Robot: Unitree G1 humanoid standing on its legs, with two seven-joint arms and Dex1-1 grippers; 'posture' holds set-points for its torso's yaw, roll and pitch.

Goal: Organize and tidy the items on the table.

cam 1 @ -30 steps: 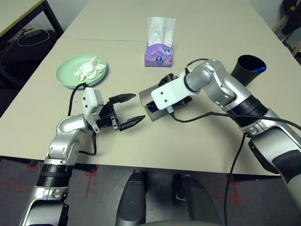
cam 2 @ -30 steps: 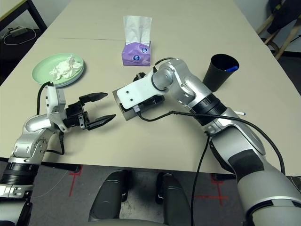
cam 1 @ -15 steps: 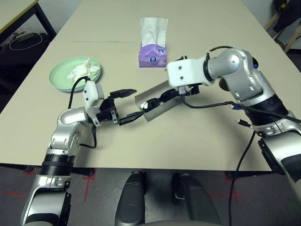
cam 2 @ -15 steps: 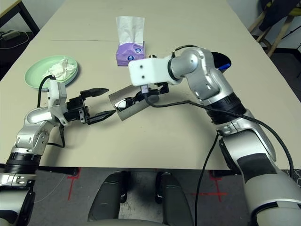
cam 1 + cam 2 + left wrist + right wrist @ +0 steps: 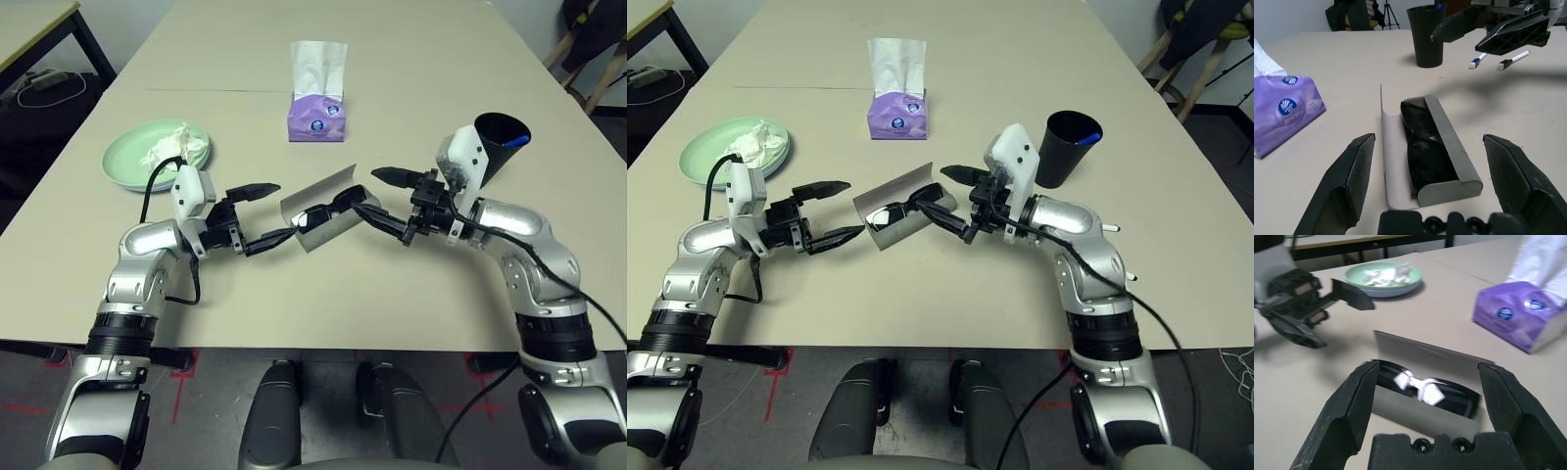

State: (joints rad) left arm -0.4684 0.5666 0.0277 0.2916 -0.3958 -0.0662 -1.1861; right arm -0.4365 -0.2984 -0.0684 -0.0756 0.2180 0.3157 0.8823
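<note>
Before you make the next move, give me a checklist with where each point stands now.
Sunglasses lying in the grey case: ok
Case lid closed: not ok, it stands open
Left pincer open and empty: ok
Right pincer open and empty: ok
Pens in the black cup: not ok, two lie on the table
Tissue off the plates: not ok

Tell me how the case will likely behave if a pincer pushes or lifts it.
The case looks stiff, since its thin walls stand straight, so it should keep its shape. Its lid stands open and may swing if nudged. The sunglasses lie loose inside and would probably slide out if it tilts.
</note>
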